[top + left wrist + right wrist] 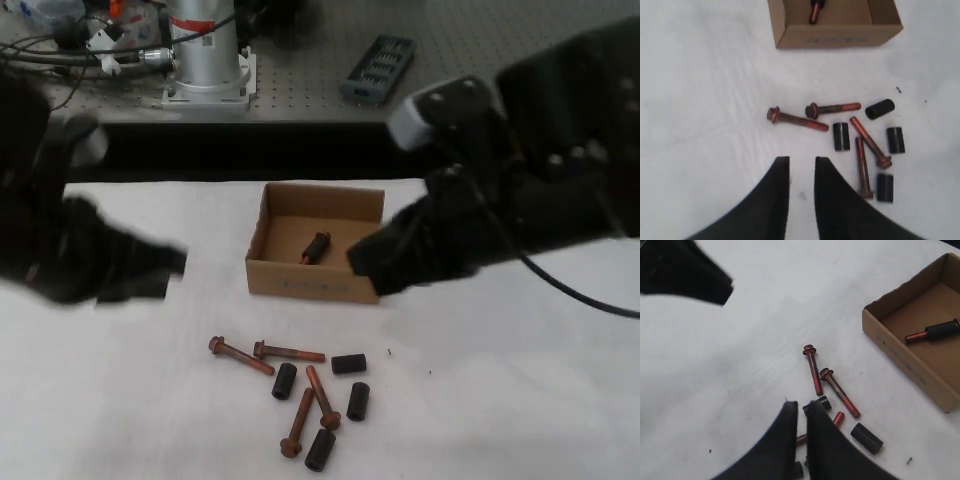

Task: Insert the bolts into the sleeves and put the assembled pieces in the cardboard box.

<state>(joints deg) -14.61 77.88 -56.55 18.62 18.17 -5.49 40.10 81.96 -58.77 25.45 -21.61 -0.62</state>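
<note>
A white sheet (520, 400) covers the bench. Behind it, toward 12 o'clock, runs a perforated metal table (300, 95) with cables (60, 45), a silver post (205, 45) and a dark rack (378, 68).

The left gripper (801, 160) hangs at 9 o'clock of the cardboard box (310, 281), with its fingers slightly parted and empty. In the left wrist view the frame edge cuts off the box's far wall.

Inside the box lies the assembled piece (317, 246), its long axis running from 1 to 7 o'clock and the bare bolt end toward 7.

At 6 o'clock of the box four loose bolts (290, 352) and four black sleeves (284, 380) lie on the sheet. The leftmost bolt has its head at 10 o'clock, the next at 9. The two nearer ones spread apart, with heads at 7 and 5.

The right gripper (801, 404) hangs at 3 o'clock of the box. Its fingers seem nearly together, with nothing between them. In the right wrist view they hide part of the pile
</note>
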